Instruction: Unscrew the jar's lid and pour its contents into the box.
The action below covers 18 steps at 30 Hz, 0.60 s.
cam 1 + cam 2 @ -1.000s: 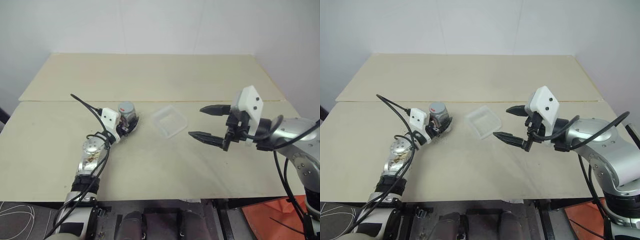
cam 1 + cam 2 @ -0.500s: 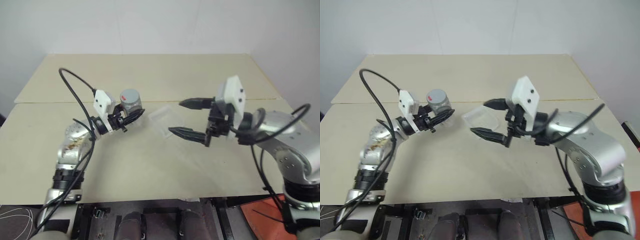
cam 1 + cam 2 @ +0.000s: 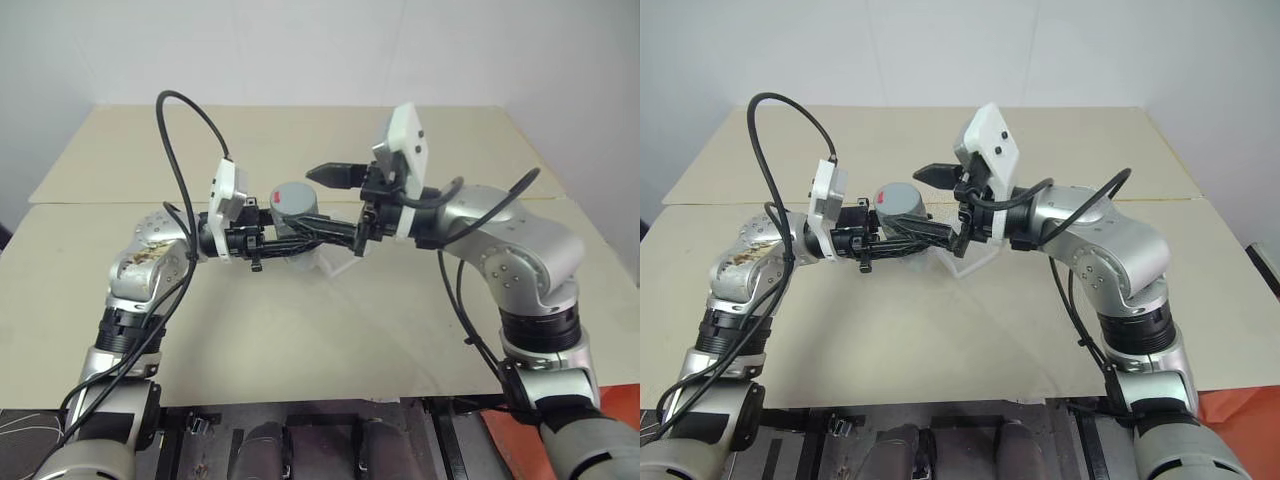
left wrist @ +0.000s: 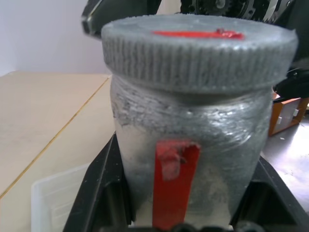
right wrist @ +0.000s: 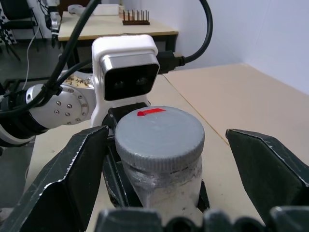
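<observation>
Left eye view, from left to right: left gripper (image 3: 300, 236) raised above the table (image 3: 104, 285), pointing level toward the right, fingers clamped tight on the lower body of the jar (image 3: 297, 213). Jar upright, held clear of the table surface, near the middle of the scene. Lid (image 3: 294, 197) screwed on top, grey, ribbed at the rim, small red mark on its upper face. Red-marked label (image 4: 175, 181) on the jar's side seen close in the left wrist view, between the two black fingers (image 4: 99, 188) pressing the wall on either side. Contents not discernible through the silvery wall.

Just under and behind the held jar, box (image 3: 318, 262) of clear plastic lying on the table, partly covered by both grippers; one corner also in the left wrist view, low beside the jar.

Further right, right gripper (image 3: 340, 205) pointing level toward the left, jaws spread wide, holding nothing. One finger (image 3: 338, 174) above and beyond the lid, the other lower, near the left gripper's fingers. Right wrist view: lid centred between the two spread fingers, gaps on both sides, no contact.
</observation>
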Motion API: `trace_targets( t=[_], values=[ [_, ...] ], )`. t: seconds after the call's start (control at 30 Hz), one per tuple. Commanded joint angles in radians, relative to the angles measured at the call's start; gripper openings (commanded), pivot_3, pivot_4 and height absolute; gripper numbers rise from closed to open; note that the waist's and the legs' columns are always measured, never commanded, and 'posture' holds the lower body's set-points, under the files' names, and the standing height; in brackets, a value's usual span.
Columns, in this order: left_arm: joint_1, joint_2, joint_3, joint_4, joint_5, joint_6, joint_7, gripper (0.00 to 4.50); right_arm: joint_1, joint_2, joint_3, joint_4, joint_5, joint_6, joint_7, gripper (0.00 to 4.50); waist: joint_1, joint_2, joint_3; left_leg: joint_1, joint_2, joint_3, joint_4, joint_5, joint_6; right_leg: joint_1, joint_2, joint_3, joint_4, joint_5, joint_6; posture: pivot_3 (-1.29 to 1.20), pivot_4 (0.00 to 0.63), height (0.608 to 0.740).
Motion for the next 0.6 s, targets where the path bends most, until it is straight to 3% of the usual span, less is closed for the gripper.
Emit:
trace_targets(
  t=[0.03, 0.17, 0.33, 0.43, 0.5, 0.6],
  values=[
    [-0.036, -0.002, 0.013, -0.011, -0.014, -0.004, -0.014, 1.94, -0.037, 0.016, -0.005, 0.001, -0.014, 0.001, -0.01, 4.5, -0.001, 0.0, 0.0, 0.0, 0.0, 0.0, 0.0, 0.0, 0.0, 0.0, 0.0, 0.0, 0.0, 0.0, 0.0, 0.0, 0.15, 0.74],
    [-0.035, 0.004, 0.015, -0.015, -0.013, -0.006, -0.027, 1.94, -0.045, 0.032, -0.004, 0.018, -0.02, 0.006, -0.005, 4.5, 0.0, 0.0, 0.0, 0.0, 0.0, 0.0, 0.0, 0.0, 0.0, 0.0, 0.0, 0.0, 0.0, 0.0, 0.0, 0.0, 0.15, 0.74],
    [-0.039, 0.009, 0.019, -0.024, -0.016, -0.008, -0.035, 1.94, -0.056, 0.039, -0.002, 0.051, -0.018, 0.017, 0.024, 2.95, 0.0, 0.0, 0.0, 0.0, 0.0, 0.0, 0.0, 0.0, 0.0, 0.0, 0.0, 0.0, 0.0, 0.0, 0.0, 0.0, 0.15, 0.74],
    [-0.038, 0.007, 0.027, -0.044, -0.027, -0.009, -0.033, 1.94, -0.066, 0.043, -0.004, 0.093, -0.017, -0.008, 0.07, 2.76, -0.001, 0.0, 0.0, 0.0, 0.0, 0.0, 0.0, 0.0, 0.001, 0.0, 0.0, 0.0, 0.0, 0.0, 0.0, 0.0, 0.15, 0.74],
    [-0.038, 0.014, 0.028, -0.063, -0.046, -0.001, -0.056, 1.94, -0.082, 0.04, 0.001, 0.154, -0.013, -0.074, 0.184, 2.76, -0.001, 0.0, 0.0, 0.0, 0.0, 0.0, 0.0, -0.001, 0.001, 0.0, 0.0, 0.0, 0.0, 0.0, 0.0, 0.0, 0.15, 0.74],
    [-0.03, 0.048, 0.023, -0.09, -0.084, 0.012, -0.151, 1.94, -0.13, 0.023, 0.037, 0.289, -0.026, -0.216, 0.467, 2.76, -0.001, 0.0, 0.0, 0.0, 0.0, 0.0, 0.0, -0.001, 0.002, 0.0, 0.0, 0.0, -0.001, 0.0, 0.0, 0.0, 0.15, 0.74]
  ],
)
